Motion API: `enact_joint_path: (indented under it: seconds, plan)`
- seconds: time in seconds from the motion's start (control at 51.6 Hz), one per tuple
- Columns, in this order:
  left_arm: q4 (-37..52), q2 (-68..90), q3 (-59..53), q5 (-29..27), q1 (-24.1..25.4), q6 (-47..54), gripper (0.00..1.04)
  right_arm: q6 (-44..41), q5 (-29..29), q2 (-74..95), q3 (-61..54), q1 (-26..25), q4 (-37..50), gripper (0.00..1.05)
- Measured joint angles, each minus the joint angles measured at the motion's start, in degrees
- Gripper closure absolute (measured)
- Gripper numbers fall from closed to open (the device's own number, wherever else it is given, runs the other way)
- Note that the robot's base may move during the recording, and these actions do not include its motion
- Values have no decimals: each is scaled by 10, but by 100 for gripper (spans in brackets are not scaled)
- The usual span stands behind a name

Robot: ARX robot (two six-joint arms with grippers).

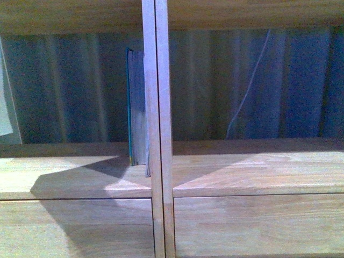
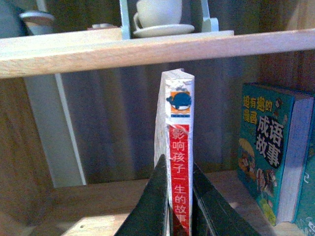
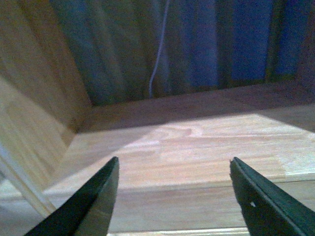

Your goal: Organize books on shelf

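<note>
A thin white paperback (image 2: 178,118) with a red patch on its spine stands upright in front of a compartment of the light wooden shelf (image 2: 98,51). My left gripper (image 2: 178,169) is shut on its lower spine. A thicker teal book (image 2: 268,147) stands upright in that compartment, apart from the paperback. In the front view the teal book (image 1: 137,107) leans against the shelf's central upright (image 1: 157,129), and neither arm shows. My right gripper (image 3: 173,164) is open and holds nothing, facing the bare board of another compartment (image 3: 197,142).
A white cup on a saucer (image 2: 160,17) sits on the board above the paperback. Dark blue curtain folds and a thin white cord (image 1: 247,80) show through the open back. Drawer fronts (image 1: 258,223) run below the compartments.
</note>
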Motion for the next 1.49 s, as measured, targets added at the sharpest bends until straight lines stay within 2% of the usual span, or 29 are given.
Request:
enact_joint_path:
  seconds: [0.116,0.407,0.891,1.143,1.24,1.491]
  plan:
    - [34,70,32,14,-24,0,98,-49,0,-33,-65,6,28,59]
    - [41,231,153,1,-86,-5,98,-74,2,-104,-173,6,61,102]
    - [-7,396,322,-57,-177,-23,98,-75,2,-223,-275,6,45,102]
    - [-47,431,363,-83,-209,13,98,-76,2,-278,-297,6,12,102]
    - [-77,440,381,-110,-221,36,98,-76,2,-305,-306,6,-6,102]
    - [-88,454,368,-123,-239,66,59,-77,2,-349,-326,6,-21,102]
